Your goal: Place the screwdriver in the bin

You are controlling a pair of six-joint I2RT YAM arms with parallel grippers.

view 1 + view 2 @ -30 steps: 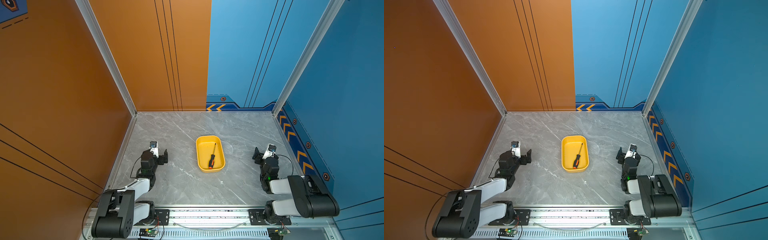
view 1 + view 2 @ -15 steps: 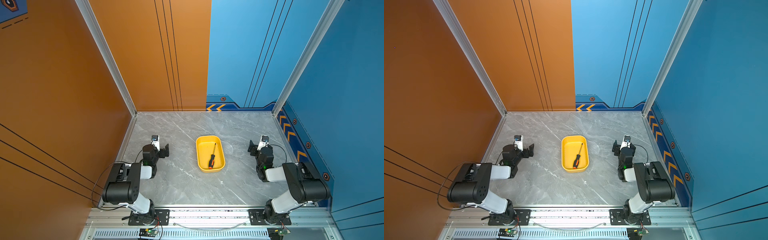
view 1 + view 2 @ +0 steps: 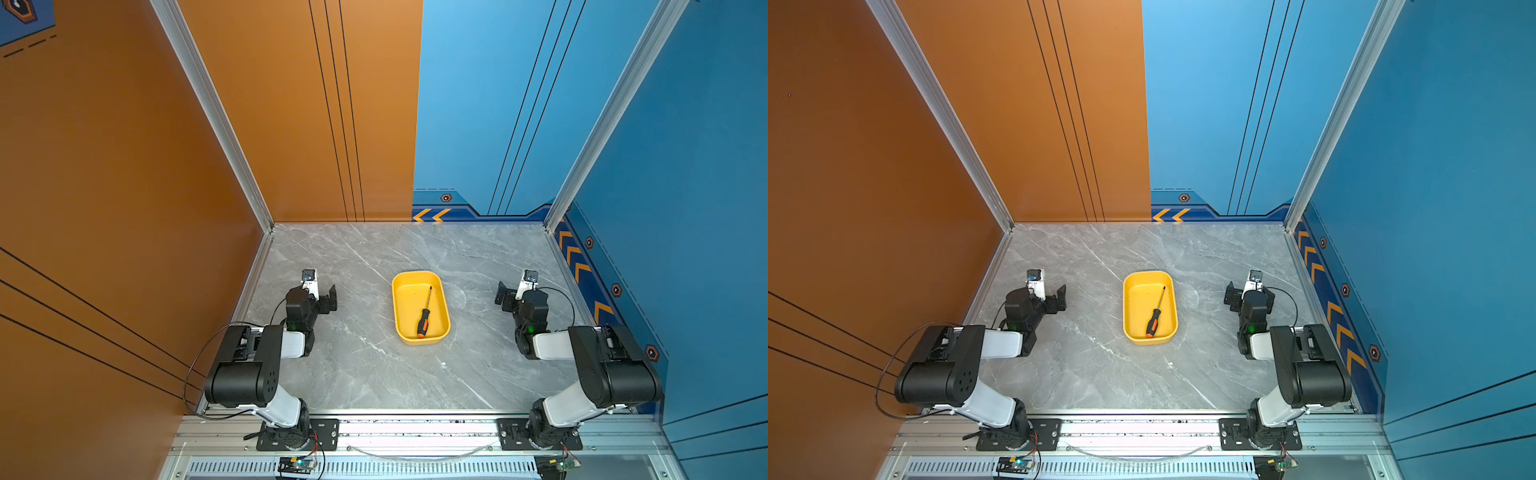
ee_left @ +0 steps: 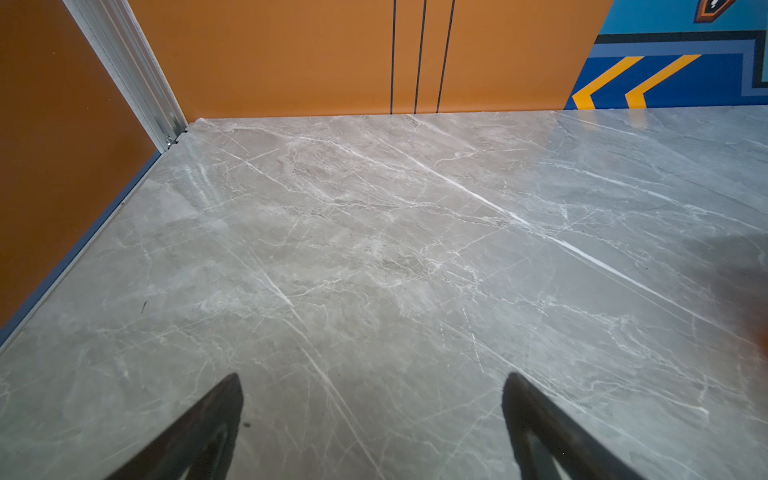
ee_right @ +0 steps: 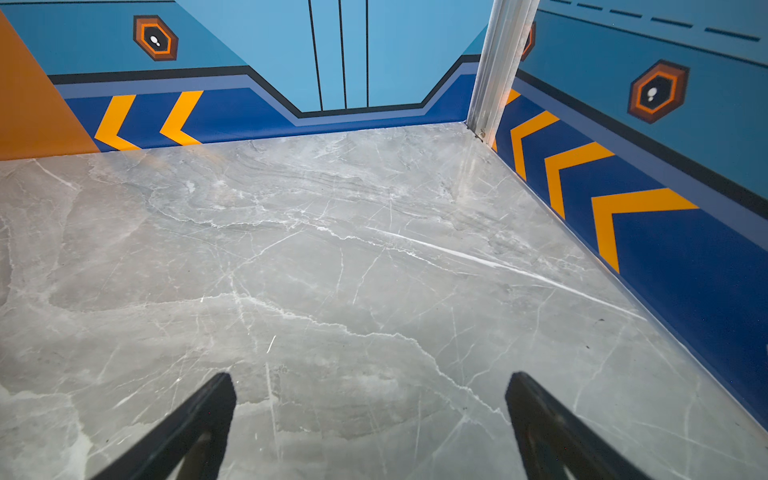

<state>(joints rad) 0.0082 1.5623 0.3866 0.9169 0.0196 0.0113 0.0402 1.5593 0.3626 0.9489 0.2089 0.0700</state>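
In both top views the yellow bin (image 3: 409, 305) (image 3: 1138, 307) stands mid-table. The screwdriver (image 3: 424, 318) (image 3: 1153, 318) lies inside it, its thin shaft toward the back wall and its black and orange handle toward the front. My left gripper (image 3: 329, 296) (image 3: 1060, 297) hangs to the bin's left, well apart from it. My right gripper (image 3: 502, 295) (image 3: 1232, 296) hangs to its right, equally apart. In the wrist views the left gripper (image 4: 372, 379) and the right gripper (image 5: 370, 377) are both open, with only bare marble between the fingers.
The grey marble table (image 3: 374, 374) is enclosed by an orange wall (image 3: 124, 208) on the left and a blue wall (image 3: 685, 249) on the right, with a back wall half orange, half blue. An aluminium rail (image 3: 415, 428) with both arm bases runs along the front edge.
Both arms have reached out a little, their elbows moving toward the back while the grippers shifted slightly back. The right gripper's jaws have stayed about as wide open. The screwdriver and the bin have not moved.
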